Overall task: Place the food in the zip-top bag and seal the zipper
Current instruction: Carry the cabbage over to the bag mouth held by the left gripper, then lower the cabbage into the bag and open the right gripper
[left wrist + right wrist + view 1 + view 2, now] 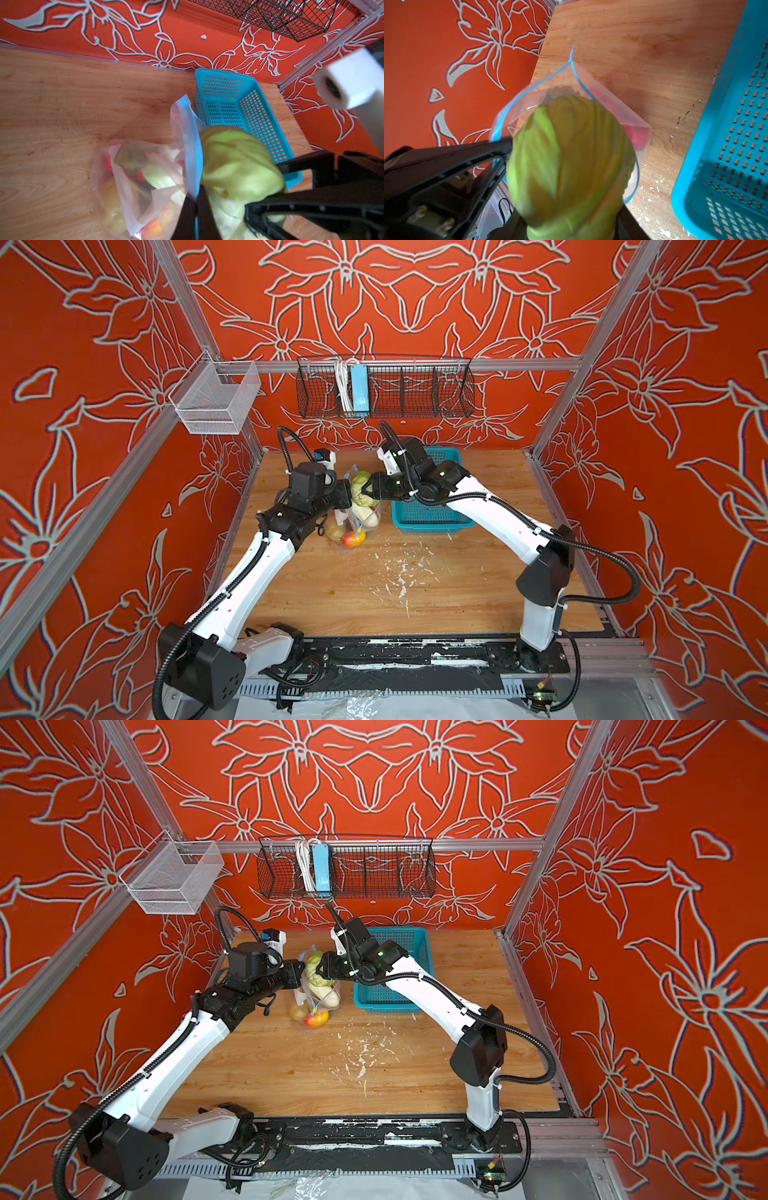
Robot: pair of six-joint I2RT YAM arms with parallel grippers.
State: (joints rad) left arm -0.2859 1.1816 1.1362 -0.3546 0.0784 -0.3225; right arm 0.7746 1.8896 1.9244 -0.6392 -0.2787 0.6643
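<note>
Cabbage point(566, 158), clamped in my right claw point(369, 492), faces the open bag point(128, 182) mouth dead ahead; left claw point(196, 198) pinches its rim.

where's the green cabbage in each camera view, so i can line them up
In a top view: green cabbage between the two arms, left of the teal basket.
In a top view: same, left of the basket.
Left wrist: close up, before the basket.
Right wrist: central, over the zip-top bag mouth.
Shared landmark: the basket.
</note>
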